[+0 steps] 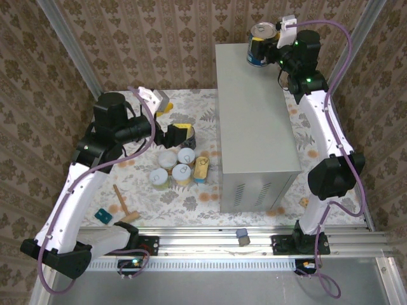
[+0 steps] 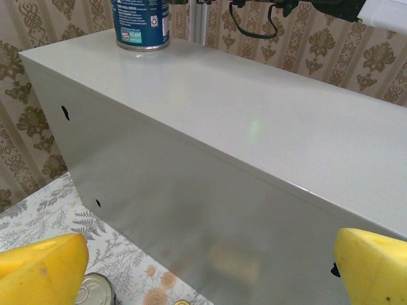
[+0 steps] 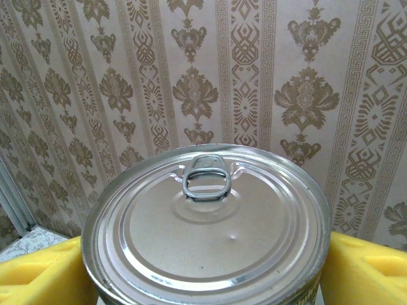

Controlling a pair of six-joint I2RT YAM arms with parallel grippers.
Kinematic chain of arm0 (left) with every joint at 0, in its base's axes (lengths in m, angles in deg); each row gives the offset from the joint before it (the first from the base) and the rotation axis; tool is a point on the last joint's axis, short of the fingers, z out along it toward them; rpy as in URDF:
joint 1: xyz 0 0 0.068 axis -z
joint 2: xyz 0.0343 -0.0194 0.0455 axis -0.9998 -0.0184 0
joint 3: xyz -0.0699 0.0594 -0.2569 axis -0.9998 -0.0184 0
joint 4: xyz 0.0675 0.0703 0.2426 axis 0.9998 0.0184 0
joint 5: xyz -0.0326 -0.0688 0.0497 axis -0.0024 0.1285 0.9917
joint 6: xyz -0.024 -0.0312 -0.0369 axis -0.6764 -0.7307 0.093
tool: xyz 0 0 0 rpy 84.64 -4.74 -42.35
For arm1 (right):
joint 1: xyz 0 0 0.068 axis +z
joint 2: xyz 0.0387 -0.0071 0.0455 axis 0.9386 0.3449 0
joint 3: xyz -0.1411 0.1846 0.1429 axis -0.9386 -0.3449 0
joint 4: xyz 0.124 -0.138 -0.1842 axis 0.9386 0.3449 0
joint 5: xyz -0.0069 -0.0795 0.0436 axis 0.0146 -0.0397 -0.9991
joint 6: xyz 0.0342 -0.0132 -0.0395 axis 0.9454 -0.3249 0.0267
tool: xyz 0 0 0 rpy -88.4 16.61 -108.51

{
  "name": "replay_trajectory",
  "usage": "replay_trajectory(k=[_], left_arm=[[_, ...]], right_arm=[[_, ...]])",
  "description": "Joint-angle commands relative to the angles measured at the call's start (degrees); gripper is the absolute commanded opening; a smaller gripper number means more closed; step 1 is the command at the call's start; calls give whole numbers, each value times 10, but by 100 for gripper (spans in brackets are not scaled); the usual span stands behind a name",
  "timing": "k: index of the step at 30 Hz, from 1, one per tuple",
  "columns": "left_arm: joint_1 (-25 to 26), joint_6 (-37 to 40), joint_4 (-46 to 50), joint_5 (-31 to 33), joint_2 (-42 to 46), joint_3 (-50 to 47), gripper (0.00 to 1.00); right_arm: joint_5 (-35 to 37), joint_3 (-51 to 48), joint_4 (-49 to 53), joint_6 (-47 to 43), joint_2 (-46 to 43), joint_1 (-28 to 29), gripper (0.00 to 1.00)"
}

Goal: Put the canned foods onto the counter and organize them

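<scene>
A dark-blue can (image 1: 262,44) stands upright near the far right corner of the counter (image 1: 254,114). My right gripper (image 1: 261,49) holds it from the right, and its yellow fingers (image 3: 369,270) sit against both sides below the pull-tab lid (image 3: 206,222). In the left wrist view that can (image 2: 141,24) rests on the counter top (image 2: 254,108). Several yellow-labelled cans (image 1: 182,173) and a flat gold-topped tin (image 1: 201,168) sit on the floral mat left of the counter. My left gripper (image 1: 180,133) hovers just behind them, open and empty, facing the counter's side wall (image 2: 210,273).
A small wooden mallet (image 1: 124,203) and a teal block (image 1: 103,216) lie near the left arm's base. A small grey block (image 1: 242,236) sits on the front rail. Patterned walls close in on all sides, and most of the counter top is bare.
</scene>
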Motion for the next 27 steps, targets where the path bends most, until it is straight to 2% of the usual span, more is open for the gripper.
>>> replay_trajectory(k=[1, 12, 20, 27], left_arm=[[-21, -9, -20, -22, 0, -6, 100], [-22, -11, -22, -24, 0, -8, 100], [-22, -12, -18, -13, -8, -6, 100], [-22, -16, -21, -10, -13, -8, 100]], right_arm=[[-26, 12, 15, 19, 13, -2, 82], [-36, 23, 22, 22, 9, -1, 86], [-33, 29, 26, 24, -15, -1, 100], [-8, -21, 25, 29, -77, -2, 100]])
